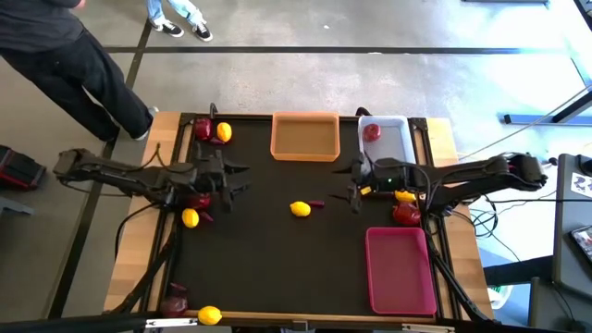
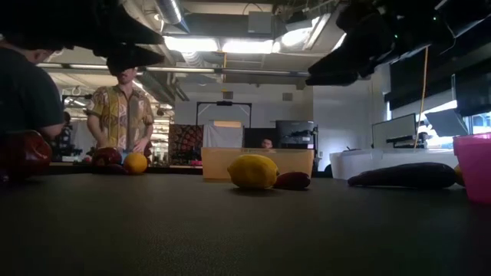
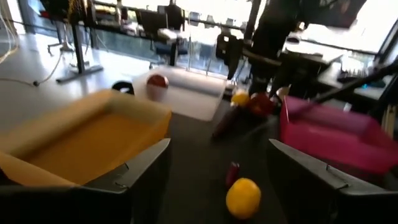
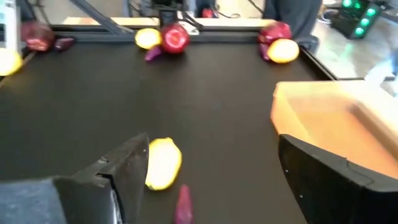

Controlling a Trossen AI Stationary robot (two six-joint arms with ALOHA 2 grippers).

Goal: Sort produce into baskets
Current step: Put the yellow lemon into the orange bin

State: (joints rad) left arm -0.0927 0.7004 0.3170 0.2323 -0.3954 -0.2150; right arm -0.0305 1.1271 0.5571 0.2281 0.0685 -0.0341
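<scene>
A lemon (image 1: 300, 209) and a small dark purple piece (image 1: 316, 203) lie mid-table. My left gripper (image 1: 240, 180) hovers open to their left and my right gripper (image 1: 349, 185) hovers open to their right, both above the table. In the left wrist view the lemon (image 3: 242, 197) lies ahead between the open fingers. The right wrist view shows the same lemon (image 4: 163, 163) and purple piece (image 4: 183, 202). At the far edge stand the orange basket (image 1: 303, 148) and the white basket (image 1: 398, 146), which holds a red apple (image 1: 372, 131). The pink basket (image 1: 400, 273) stands near right.
An apple (image 1: 202, 128) and a lemon (image 1: 223, 132) sit far left, and another lemon (image 1: 191, 218) and apple (image 1: 199, 199) lie by my left arm. A near-left pair (image 1: 210, 315) lies at the edge. A lemon (image 1: 405, 195) and an apple (image 1: 405, 215) lie under my right arm. People stand beyond the table.
</scene>
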